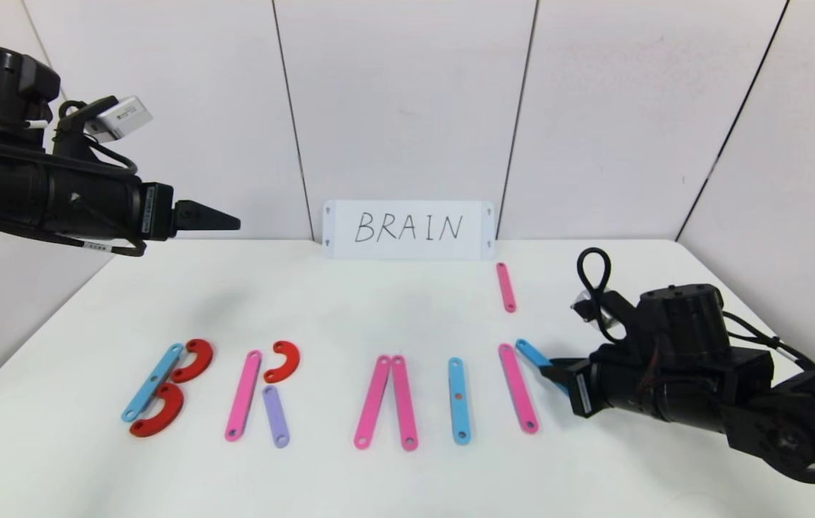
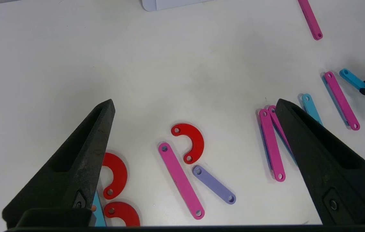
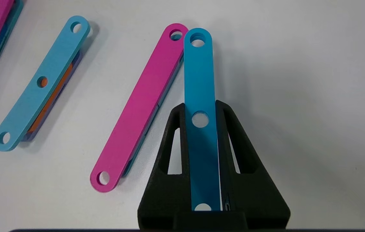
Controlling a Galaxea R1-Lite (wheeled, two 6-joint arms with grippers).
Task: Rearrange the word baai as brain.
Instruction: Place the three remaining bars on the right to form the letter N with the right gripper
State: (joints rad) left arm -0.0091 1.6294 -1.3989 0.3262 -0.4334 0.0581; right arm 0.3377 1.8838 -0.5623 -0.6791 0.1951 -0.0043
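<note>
The word lies across the table's front as flat coloured pieces. At the left, a blue bar (image 1: pixel 153 382) and two red crescents (image 1: pixel 193 360) form a B. Beside it are a pink bar (image 1: pixel 243 395), a red crescent (image 1: pixel 284 361) and a purple bar (image 1: pixel 275 416). Two pink bars (image 1: pixel 372 401) meet at their tops, and a blue bar (image 1: pixel 457 400) stands alone. My right gripper (image 1: pixel 549 368) is shut on a blue bar (image 3: pixel 198 71), whose far end meets the top of a pink bar (image 3: pixel 137 109). My left gripper (image 1: pixel 231 221) hangs open, high at the left.
A white card (image 1: pixel 408 229) with BRAIN handwritten on it leans on the back wall. A spare pink bar (image 1: pixel 506 287) lies alone at the back right of the table. White wall panels close off the back and both sides.
</note>
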